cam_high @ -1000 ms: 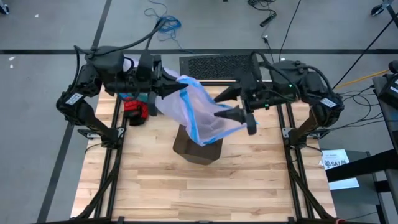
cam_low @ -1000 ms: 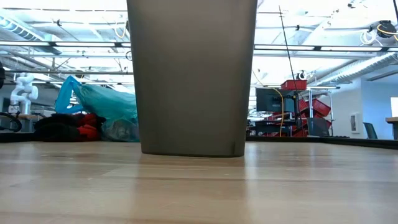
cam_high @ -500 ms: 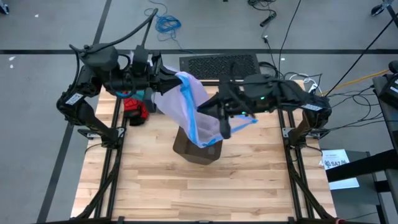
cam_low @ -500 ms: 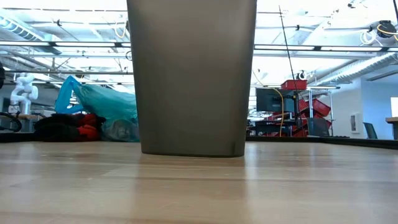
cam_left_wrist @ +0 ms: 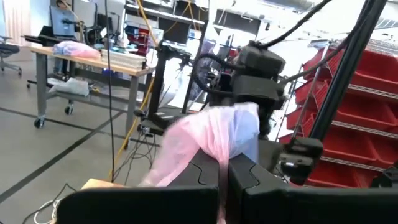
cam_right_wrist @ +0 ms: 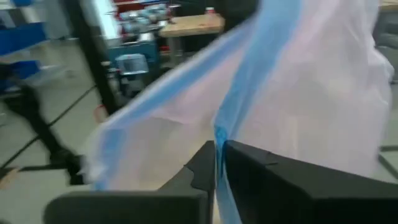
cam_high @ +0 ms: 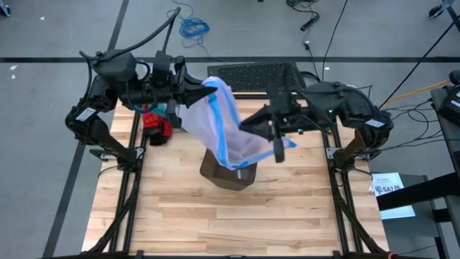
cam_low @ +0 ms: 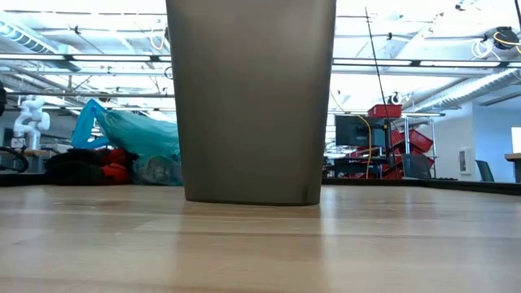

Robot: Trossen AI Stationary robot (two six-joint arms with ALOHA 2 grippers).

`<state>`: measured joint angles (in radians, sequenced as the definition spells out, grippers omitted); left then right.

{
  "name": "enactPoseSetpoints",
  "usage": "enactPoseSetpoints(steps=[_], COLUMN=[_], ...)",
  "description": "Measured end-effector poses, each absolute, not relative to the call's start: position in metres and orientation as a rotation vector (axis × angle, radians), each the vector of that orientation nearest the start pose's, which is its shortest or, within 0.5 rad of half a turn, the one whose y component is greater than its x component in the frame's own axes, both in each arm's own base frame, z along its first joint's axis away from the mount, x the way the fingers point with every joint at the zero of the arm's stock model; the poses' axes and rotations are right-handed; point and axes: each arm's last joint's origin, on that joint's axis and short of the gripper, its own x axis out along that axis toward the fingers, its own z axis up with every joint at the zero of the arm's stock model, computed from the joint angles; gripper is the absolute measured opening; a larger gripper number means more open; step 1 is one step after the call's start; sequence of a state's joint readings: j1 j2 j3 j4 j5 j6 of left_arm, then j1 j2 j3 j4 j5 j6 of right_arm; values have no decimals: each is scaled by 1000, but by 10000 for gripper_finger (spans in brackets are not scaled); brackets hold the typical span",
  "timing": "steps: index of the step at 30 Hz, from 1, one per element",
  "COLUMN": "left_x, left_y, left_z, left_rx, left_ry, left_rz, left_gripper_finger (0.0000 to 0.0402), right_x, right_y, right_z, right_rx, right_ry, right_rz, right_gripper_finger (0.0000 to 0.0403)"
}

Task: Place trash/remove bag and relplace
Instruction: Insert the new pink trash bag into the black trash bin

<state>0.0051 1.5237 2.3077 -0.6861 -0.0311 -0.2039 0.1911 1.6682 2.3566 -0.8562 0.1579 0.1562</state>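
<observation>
I hold the pink bag (cam_high: 228,129) above the bin (cam_high: 228,175), left gripper (cam_high: 210,93) and right gripper (cam_high: 277,144) both clamped on its rim. Thin film between them may tear if I spread further.

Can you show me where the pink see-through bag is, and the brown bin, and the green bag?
Pale pink translucent bag with blue edge (cam_high: 241,133), high view, on its stretched middle panel.
Tall brown plastic bin (cam_low: 251,106), low view, on its front wall.
Crinkly teal-green plastic bag (cam_low: 134,130), low view, on its bulging side.
</observation>
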Motion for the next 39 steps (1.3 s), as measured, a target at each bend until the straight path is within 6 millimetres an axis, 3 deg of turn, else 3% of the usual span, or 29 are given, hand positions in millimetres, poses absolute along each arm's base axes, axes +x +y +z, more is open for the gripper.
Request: enactPoseSetpoints(steps=[7, 13, 17, 26, 30, 35, 39], left_x=[235, 235, 235, 234, 234, 234, 234], left_y=[2, 2, 2, 1, 1, 1, 1], left_z=[592, 592, 592, 596, 597, 597, 597], left_rx=[-205, -205, -204, -204, -210, -227, -224], left_ry=[-100, -98, -98, -138, -152, -151, -149], left_rz=[26, 26, 26, -1, -7, -8, -17], left_gripper_finger=[0, 0, 0, 0, 0, 0, 0], right_x=[280, 291, 307, 331, 332, 338, 342], right_y=[58, 62, 62, 54, 52, 56, 54], right_z=[558, 556, 540, 507, 509, 527, 528], right_rx=[148, 200, 184, 212, 223, 262, 230], right_ry=[135, 124, 203, 335, 278, 126, 98], right_rz=[94, 123, 1, -335, -444, -317, -342], right_gripper_finger=[92, 121, 102, 19, 4, 2, 1])
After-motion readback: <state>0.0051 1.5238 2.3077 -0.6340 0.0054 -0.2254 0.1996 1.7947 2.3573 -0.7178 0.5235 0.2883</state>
